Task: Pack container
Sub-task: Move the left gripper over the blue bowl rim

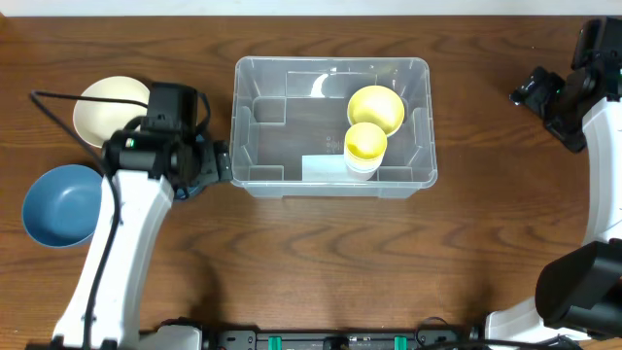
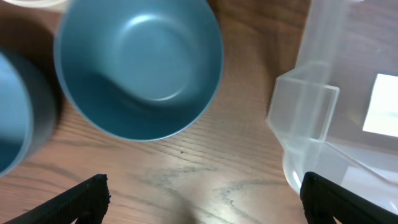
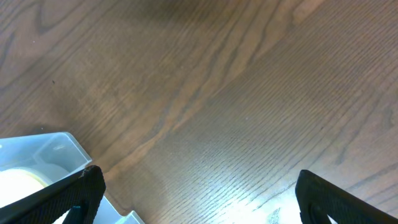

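**Container.** The clear plastic container [image 1: 255, 115] stands upright at the middle of the table [image 1: 321, 262], with a pale label [image 1: 325, 167] at its near wall. Inside, on the right, a yellow bowl [image 1: 377, 107] sits open side up. Just in front of it stands a yellow cup [image 1: 365, 144]; I cannot tell whether the two touch.

**Left of the container.** A cream bowl [image 1: 107, 107] and an outer blue bowl [image 1: 58, 206] rest on the table, near each other. The left arm [image 1: 126, 224] reaches over the space between them and the container.

**Left hand.** The left hand [image 2: 204, 186] is spread wide and grips nothing. It hangs above bare wood. A near blue bowl [image 2: 140, 68] lies ahead of it and the container's corner is to one side, clear of the bowl. A blurred blue shape at the view's edge is the outer blue bowl.

**Right hand.** The right hand [image 3: 199, 186] is spread wide and empty, over bare table. One corner of the container is visible beside one of its fingers [image 3: 78, 196].
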{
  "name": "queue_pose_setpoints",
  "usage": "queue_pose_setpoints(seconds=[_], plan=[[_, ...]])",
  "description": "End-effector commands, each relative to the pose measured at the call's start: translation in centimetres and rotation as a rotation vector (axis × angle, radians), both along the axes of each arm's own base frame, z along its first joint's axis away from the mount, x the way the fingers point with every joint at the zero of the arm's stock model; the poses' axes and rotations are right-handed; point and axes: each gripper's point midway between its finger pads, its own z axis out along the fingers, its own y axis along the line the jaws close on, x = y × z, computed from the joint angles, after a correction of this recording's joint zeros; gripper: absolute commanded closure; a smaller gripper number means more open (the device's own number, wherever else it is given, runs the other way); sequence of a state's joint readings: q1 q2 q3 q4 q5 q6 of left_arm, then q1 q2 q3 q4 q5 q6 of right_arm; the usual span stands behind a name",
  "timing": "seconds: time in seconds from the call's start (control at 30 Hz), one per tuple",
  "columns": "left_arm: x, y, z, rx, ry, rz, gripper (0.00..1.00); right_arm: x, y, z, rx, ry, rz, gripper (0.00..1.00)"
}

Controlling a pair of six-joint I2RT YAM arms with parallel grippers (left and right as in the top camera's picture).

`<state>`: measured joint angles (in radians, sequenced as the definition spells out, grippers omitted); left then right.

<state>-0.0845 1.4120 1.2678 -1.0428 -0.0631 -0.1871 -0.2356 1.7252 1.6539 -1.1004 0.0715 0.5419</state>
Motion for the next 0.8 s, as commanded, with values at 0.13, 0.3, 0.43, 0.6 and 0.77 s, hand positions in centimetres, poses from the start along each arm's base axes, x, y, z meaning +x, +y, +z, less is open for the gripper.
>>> queue_pose_setpoints(seconds=[0.13, 0.3, 0.43, 0.6, 0.77], plan=[[1.6, 1.4, 0.1, -0.264, -0.035, 0.244, 0.02, 0.0, -0.2, -0.2, 0.0, 0.004, -0.019, 0.01], [1.7, 4.0, 0.4, -0.384, -0.058, 0.478, 0.02, 0.0, -0.2, -0.2, 0.0, 0.004, -0.019, 0.01], [0.8, 5.4, -0.3, -0.349, -0.037, 0.499, 0.02, 0.0, -0.2, -0.2, 0.0, 0.004, -0.019, 0.01], [-0.1, 6.6, -2.0, -0.324, -0.013, 0.634, 0.02, 0.0, -0.2, -0.2, 0.0, 0.004, -0.019, 0.01], [0.2, 7.5, -3.6, -0.352, -0.026, 0.769, 0.02, 0.0, -0.2, -0.2, 0.0, 0.004, -0.019, 0.01]])
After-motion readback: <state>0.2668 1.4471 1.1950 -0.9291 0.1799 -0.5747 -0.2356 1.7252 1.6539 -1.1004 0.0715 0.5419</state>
